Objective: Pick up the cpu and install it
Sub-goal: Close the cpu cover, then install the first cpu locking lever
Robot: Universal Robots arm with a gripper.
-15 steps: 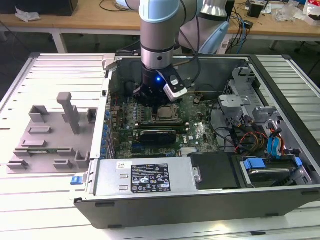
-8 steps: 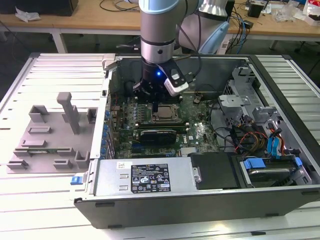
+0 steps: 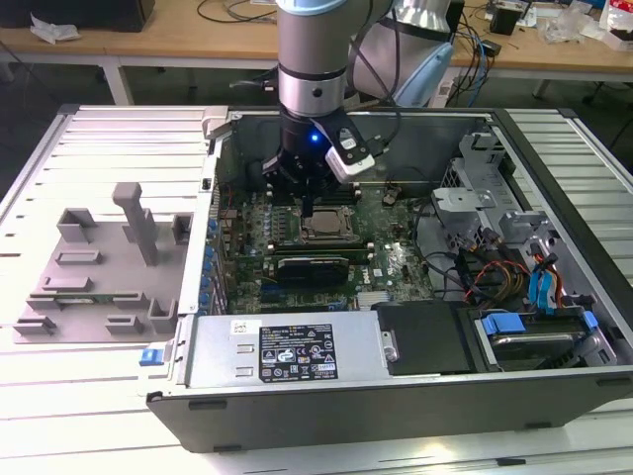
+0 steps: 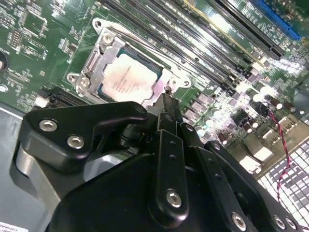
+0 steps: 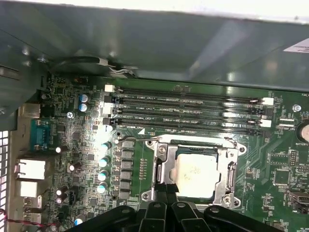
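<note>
The cpu (image 3: 324,227) lies flat in the metal socket frame (image 5: 161,166) on the green motherboard, silvery top up; it also shows in both wrist views (image 4: 129,79) (image 5: 195,174). My gripper (image 3: 309,208) hangs inside the open computer case, just above the socket. Its black fingers are pressed together with nothing between them. In the second wrist view the gripper (image 4: 167,99) has its tips at the socket frame's edge, beside the cpu. In the first wrist view the gripper (image 5: 167,187) meets the frame's near rim.
Long memory slots (image 5: 188,113) run beside the socket. A dark expansion card (image 3: 312,267) sits in front of it, with the power supply (image 3: 287,348) nearer the case front. Cables and drive bays (image 3: 514,287) crowd the exterior view's right. A grey fixture tray (image 3: 99,267) lies outside the case.
</note>
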